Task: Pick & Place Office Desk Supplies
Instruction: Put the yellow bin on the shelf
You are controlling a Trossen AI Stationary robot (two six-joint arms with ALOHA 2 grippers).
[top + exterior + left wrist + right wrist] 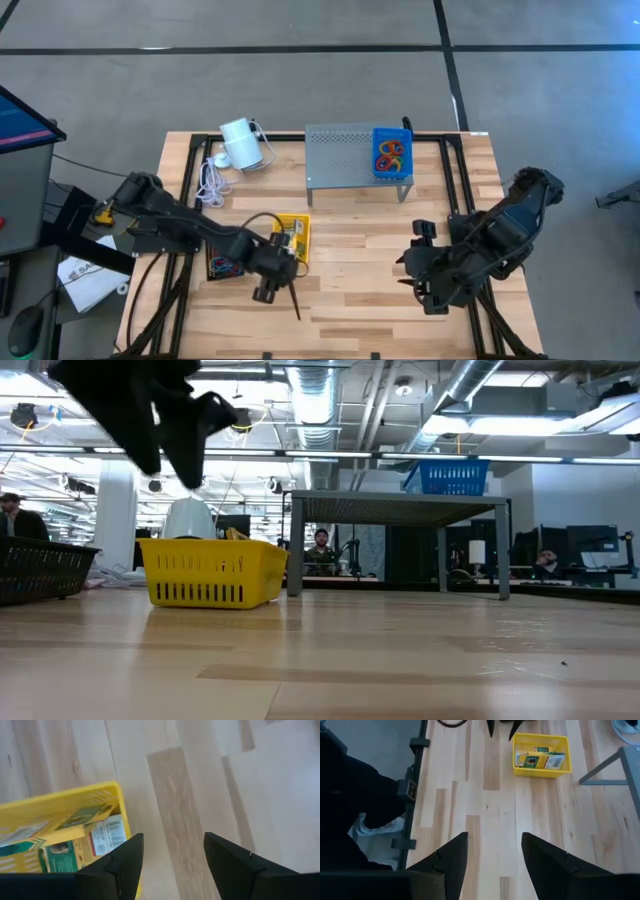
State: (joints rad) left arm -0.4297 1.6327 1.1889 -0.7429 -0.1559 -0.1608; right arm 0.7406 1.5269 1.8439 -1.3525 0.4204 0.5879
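Several yellow-green crayon boxes [75, 845] lie in a yellow basket [303, 240], which stands on the table left of centre. It also shows in the low view [210, 572] and in the right wrist view [541, 769]. Coloured rubber bands [390, 155] lie in a blue basket [377, 135] on top of the grey shelf. More rubber bands [222, 267] lie in a black basket [211, 273] left of the yellow one. My left gripper [290, 295] is open and empty, just near-side of the yellow basket, above the table. My right gripper [404, 272] is open and empty at the near right.
A grey perforated shelf [345, 150] stands at the far middle. A white cylinder [240, 143] with a coiled white cord [212, 180] lies at the far left. Bare wood [350, 270] lies between the two grippers. People sit in the room behind [320, 550].
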